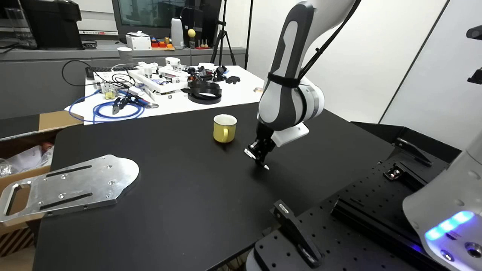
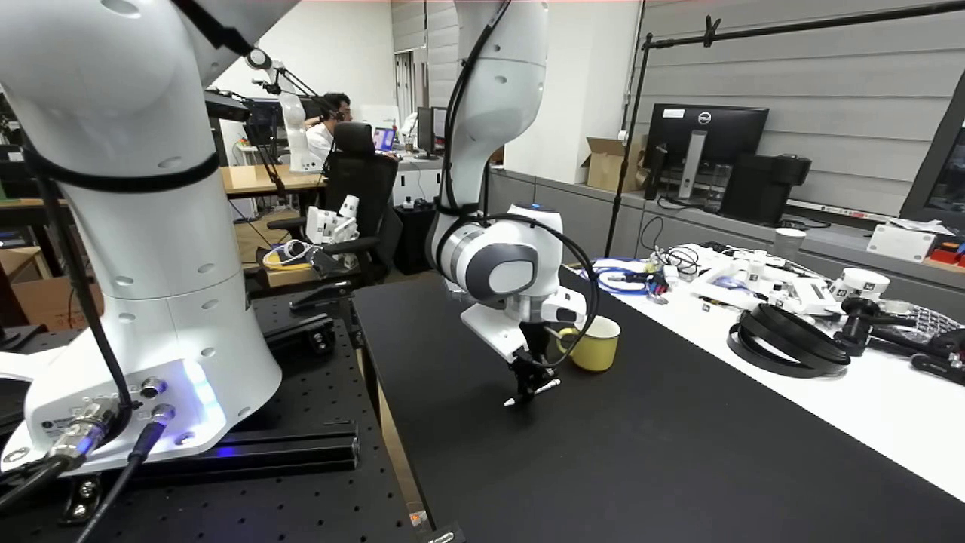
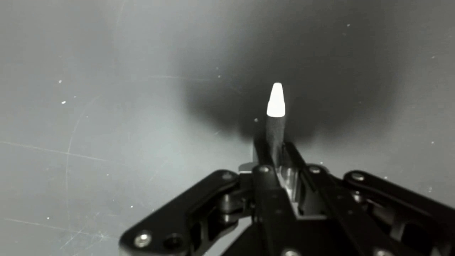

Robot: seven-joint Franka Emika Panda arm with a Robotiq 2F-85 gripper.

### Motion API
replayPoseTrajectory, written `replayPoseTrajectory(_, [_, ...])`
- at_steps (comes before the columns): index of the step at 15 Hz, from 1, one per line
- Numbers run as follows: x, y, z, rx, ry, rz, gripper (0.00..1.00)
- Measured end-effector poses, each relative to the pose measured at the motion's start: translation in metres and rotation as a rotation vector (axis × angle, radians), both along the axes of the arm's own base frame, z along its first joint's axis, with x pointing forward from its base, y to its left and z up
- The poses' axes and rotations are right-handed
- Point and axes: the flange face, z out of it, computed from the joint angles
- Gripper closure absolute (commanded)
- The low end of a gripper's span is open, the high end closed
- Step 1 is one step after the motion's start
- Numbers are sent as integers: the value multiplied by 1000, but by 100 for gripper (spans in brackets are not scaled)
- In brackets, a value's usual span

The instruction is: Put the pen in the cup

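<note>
The pen is white at both ends with a dark middle. Its white tip (image 1: 266, 167) shows in an exterior view, and it also shows in another exterior view (image 2: 547, 387). My gripper (image 1: 260, 161) is shut on the pen, which lies crosswise and roughly level, low over the black table. I cannot tell whether it touches the table. In the wrist view the pen (image 3: 276, 103) sticks out beyond the closed fingertips (image 3: 274, 144); its rear is hidden. The cup is a yellow enamel mug (image 1: 222, 131) with a white inside, upright on the table near the gripper. It shows in both exterior views (image 2: 597, 351) but not in the wrist view.
A flat silver metal plate (image 1: 86, 180) lies at one end of the black table (image 1: 180, 210). A white table (image 1: 241, 94) with cables, tools and white parts adjoins it. An open cardboard box (image 1: 47, 122) stands beside the table. A black clamp (image 1: 295, 233) sits near the robot base.
</note>
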Motion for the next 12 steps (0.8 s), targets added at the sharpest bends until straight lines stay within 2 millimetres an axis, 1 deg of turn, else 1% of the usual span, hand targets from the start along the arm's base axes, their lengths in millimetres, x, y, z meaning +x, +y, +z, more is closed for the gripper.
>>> replayPoseTrajectory(1, [1, -2, 0, -2, -2, -2, 97])
replayPoseTrajectory(4, [5, -9, 3, -11, -12, -12, 97])
replayPoseTrajectory(7, [14, -17, 10, -19, -35, -30, 97])
replayPoseTrajectory(10, [29, -27, 26, -25, -56, -65, 97])
replayPoseTrajectory(12, [40, -34, 40, -26, -45, -98, 97])
